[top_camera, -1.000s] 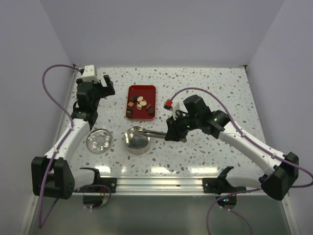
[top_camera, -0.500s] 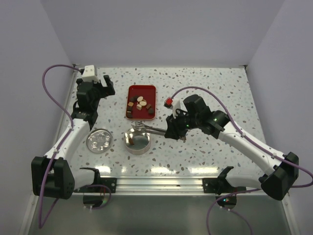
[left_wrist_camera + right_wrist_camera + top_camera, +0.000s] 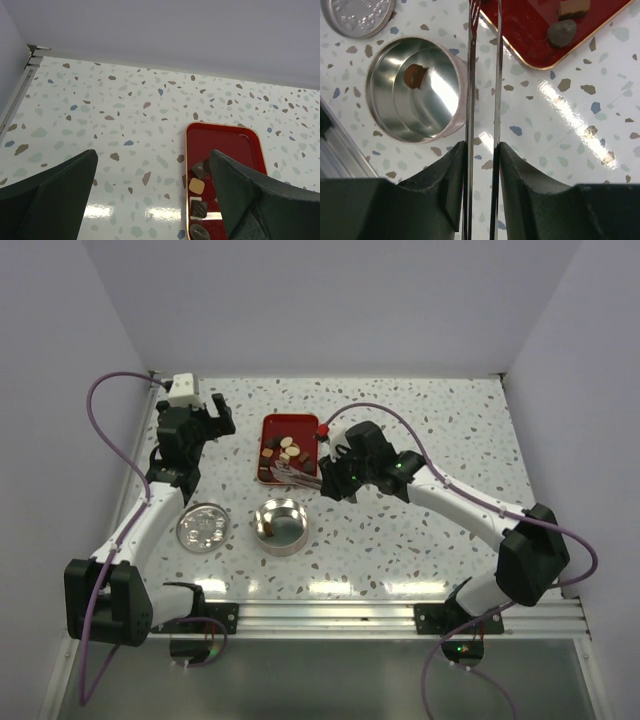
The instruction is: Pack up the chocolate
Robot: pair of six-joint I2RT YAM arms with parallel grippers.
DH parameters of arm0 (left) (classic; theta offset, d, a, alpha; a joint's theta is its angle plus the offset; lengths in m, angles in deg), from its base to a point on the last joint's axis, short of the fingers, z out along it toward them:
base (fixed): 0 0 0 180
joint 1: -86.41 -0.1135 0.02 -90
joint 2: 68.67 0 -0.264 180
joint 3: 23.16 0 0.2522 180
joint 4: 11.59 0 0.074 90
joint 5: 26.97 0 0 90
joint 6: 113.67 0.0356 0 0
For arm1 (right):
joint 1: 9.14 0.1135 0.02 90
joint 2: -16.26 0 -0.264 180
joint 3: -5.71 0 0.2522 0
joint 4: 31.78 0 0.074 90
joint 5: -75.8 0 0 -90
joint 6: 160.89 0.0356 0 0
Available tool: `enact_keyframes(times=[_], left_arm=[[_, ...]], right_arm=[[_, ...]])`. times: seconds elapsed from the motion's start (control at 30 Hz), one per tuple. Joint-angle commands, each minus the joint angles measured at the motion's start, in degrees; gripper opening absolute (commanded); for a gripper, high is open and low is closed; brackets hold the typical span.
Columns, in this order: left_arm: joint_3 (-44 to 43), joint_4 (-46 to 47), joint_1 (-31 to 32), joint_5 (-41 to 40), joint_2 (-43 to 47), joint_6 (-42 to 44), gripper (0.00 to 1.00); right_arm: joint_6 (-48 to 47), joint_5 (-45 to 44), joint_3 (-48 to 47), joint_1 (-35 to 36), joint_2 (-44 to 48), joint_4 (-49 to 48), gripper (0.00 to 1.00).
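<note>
The chocolate (image 3: 290,451) lies as several dark and pale pieces in a red tray (image 3: 270,421). One brown piece (image 3: 415,76) sits inside the open silver tin (image 3: 280,526). My right gripper (image 3: 336,480) is shut on a pair of thin metal tongs (image 3: 497,75). The tongs' tips (image 3: 283,472) reach the tray's near edge, and I cannot tell whether they touch a piece. In the right wrist view the blades run past the tin's rim (image 3: 462,55) toward the tray (image 3: 530,35). My left gripper (image 3: 152,200) hangs open and empty left of the tray (image 3: 222,135).
The tin's round lid (image 3: 203,528) lies flat left of the tin, beside the left forearm. A metal rail (image 3: 330,615) runs along the table's near edge. Walls close in the back and both sides.
The right arm has swung from above the tin back and left, so the tongs now point at the tray. A brown piece was let go into the tin. The left arm stayed still.
</note>
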Motion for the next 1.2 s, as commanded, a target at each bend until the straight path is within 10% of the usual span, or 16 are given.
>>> enact_keyframes(times=[0.0,1.17], left_arm=[[-0.80,1.41,0.20,-0.69,0.65,0.07,1.00],[-0.45,1.85,0.20,-0.07,-0.40,-0.28,1.00]], right_arm=[[-1.98,-2.84,-4.09,-0.67,-2.25,-6.02,0.35],[-0.31,0.94,-3.48,-6.47,-10.96,-12.53,0.38]])
